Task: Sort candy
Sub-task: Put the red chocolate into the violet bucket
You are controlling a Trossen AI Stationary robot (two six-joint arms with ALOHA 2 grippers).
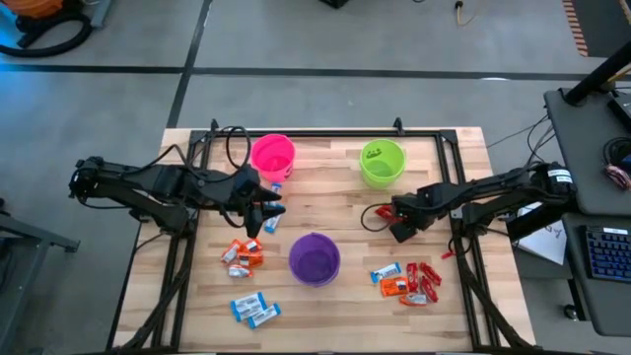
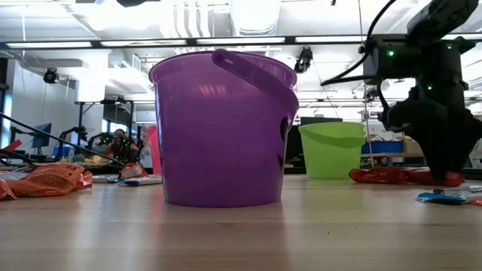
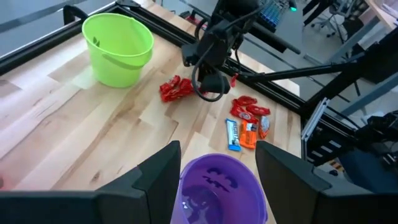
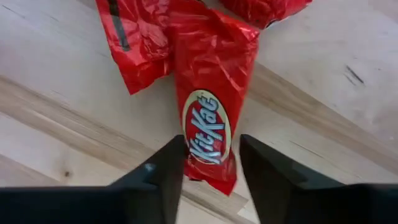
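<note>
At least three red candies (image 4: 211, 93) lie crumpled together on the wood, in front of the green cup (image 1: 383, 163). My right gripper (image 4: 212, 155) points down at them, open, one finger on each side of one candy's near end (image 4: 208, 168). That gripper stands low over the table (image 2: 444, 169). My left gripper (image 3: 217, 168) hovers open and holds nothing, above the purple cup (image 3: 217, 193) and beside the pink cup (image 1: 273, 156). More candy lies flat in groups: orange-and-red ones (image 1: 244, 254), blue ones (image 1: 254, 311), and a mixed cluster (image 1: 409, 281). My right gripper comes at the red candy from above, its fingers across the wrapper's near end (image 4: 208, 168). One finger (image 4: 168, 168) meets the wrapper's edge, while a thin strip of wood shows beside the other finger (image 4: 261, 168). Whether it touches, I cannot tell. The candy lies flat on the table.
The purple cup (image 1: 315, 258) stands mid-table between the arms. A black frame rail (image 1: 325, 135) runs along the far edge and down both sides. Bare wood lies between the cups and along the near edge.
</note>
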